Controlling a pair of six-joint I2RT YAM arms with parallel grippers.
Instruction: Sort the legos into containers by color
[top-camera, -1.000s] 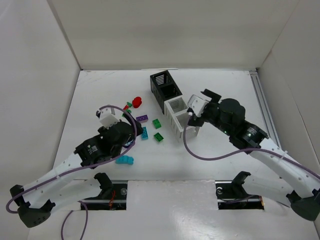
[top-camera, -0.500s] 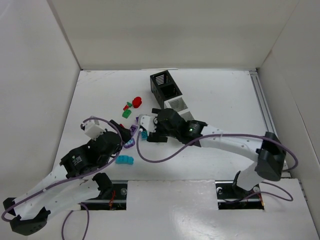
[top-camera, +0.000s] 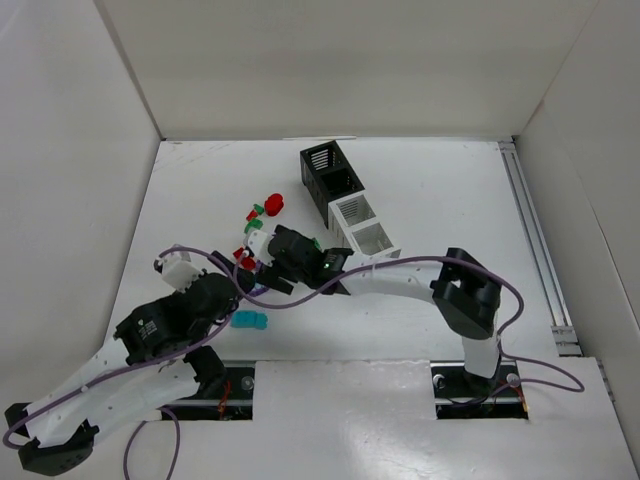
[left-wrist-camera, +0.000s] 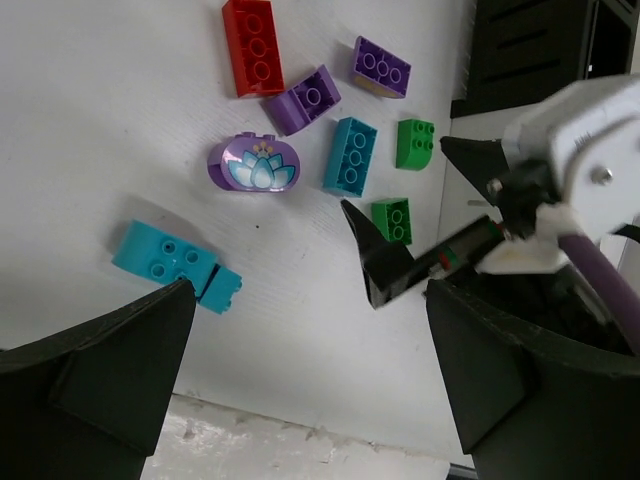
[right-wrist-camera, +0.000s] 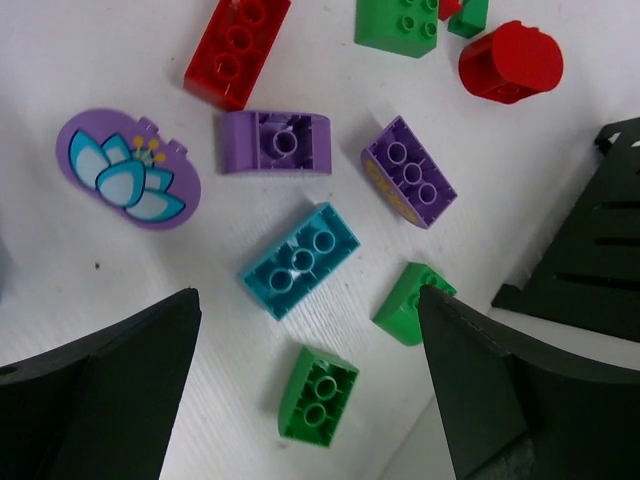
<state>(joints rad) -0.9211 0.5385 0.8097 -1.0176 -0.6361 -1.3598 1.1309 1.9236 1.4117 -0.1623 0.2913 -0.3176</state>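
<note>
Right pincer (right-wrist-camera: 308, 330) wide apart, empty, cyan lego (right-wrist-camera: 300, 260) and one green lego (right-wrist-camera: 319, 396) below, between its tips.

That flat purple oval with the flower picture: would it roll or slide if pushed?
The purple oval looks like hard plastic, so probably stiff and light. It lies flat, picture up, so it likely won't roll, though a push may slide it over the smooth table. Its low edge could make gripping awkward.

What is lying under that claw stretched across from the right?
Under the open right gripper: a cyan three-stud plastic brick and two green bricks on the white table. Overhead, the arm covers most of them.
</note>
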